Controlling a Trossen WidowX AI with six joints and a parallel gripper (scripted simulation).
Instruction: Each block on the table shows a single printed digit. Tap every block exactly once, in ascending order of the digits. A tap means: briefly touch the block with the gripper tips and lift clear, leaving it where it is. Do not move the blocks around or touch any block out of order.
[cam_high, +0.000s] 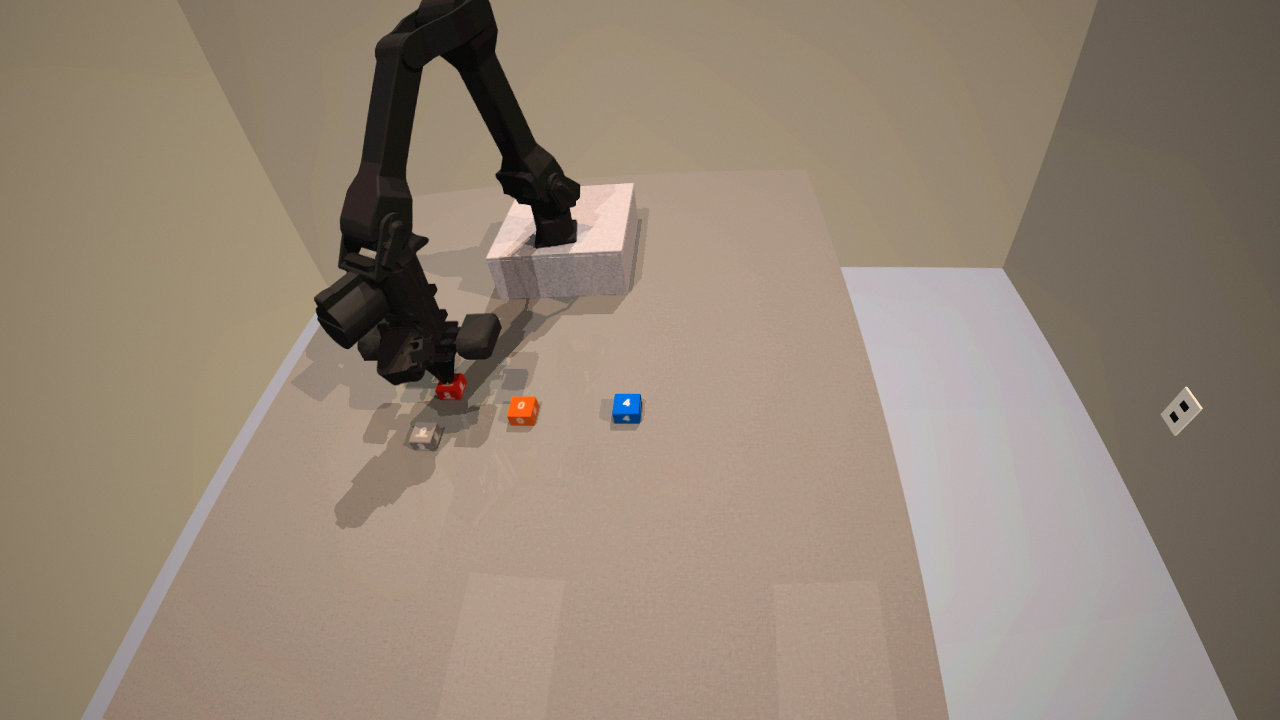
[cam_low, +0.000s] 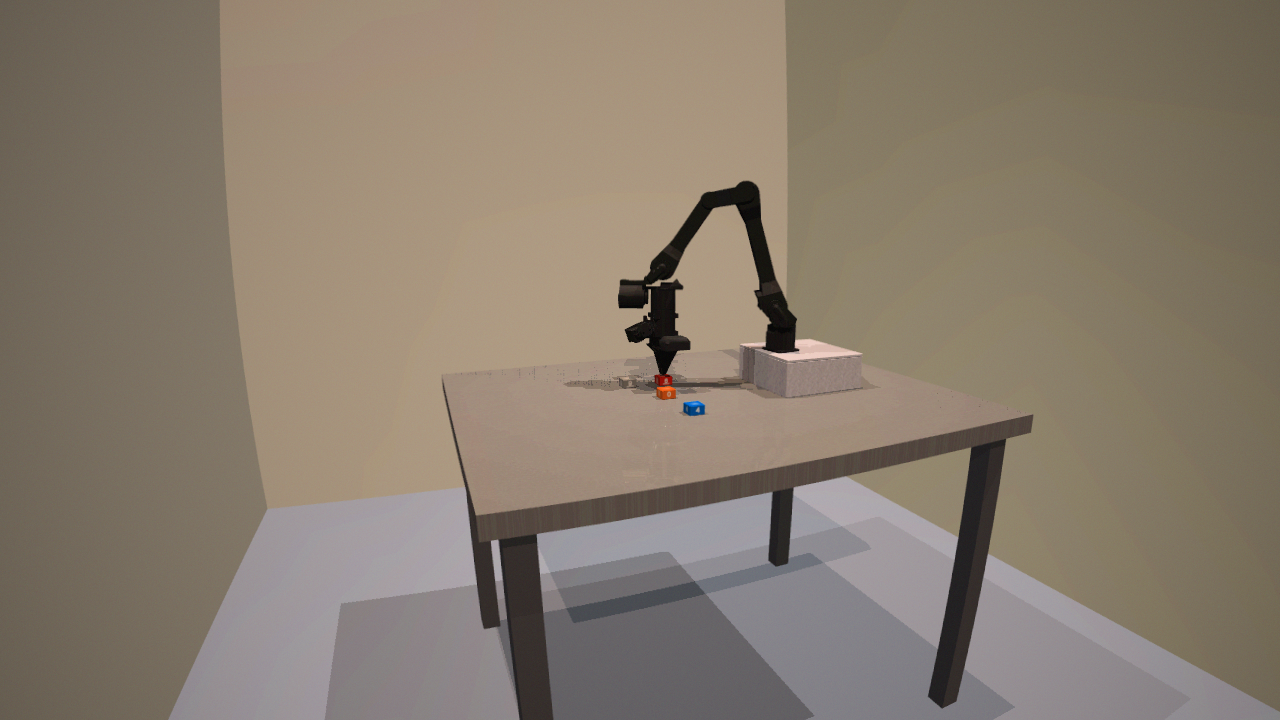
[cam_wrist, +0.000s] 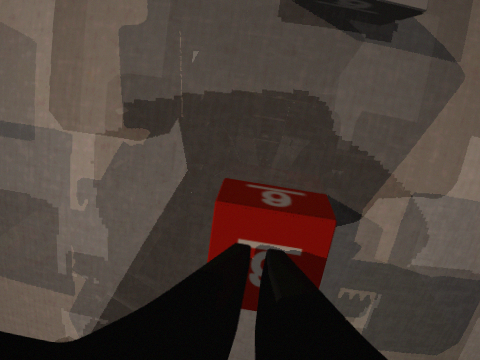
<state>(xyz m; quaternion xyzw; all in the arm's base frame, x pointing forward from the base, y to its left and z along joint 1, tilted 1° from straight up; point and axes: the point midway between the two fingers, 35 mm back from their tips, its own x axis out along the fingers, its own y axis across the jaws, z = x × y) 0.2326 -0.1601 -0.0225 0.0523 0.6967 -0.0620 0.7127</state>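
Four blocks on the surface (cam_high: 680, 555): red, orange, blue, grey
Red block (cam_high: 452, 386): left of the row, directly under the gripper; digit looks like 6, not certain
Orange block (cam_high: 522, 410): marked 0, between red and blue
Blue block (cam_high: 626, 407): marked 4, rightmost, well apart from the arm
Grey block (cam_high: 424, 435): near the red one, in shadow; digit unclear
Gripper (cam_wrist: 256, 267): pointing down, jaws closed together with nothing between, tips at the red block's top
Arm base: white plinth (cam_high: 563, 259) at the back
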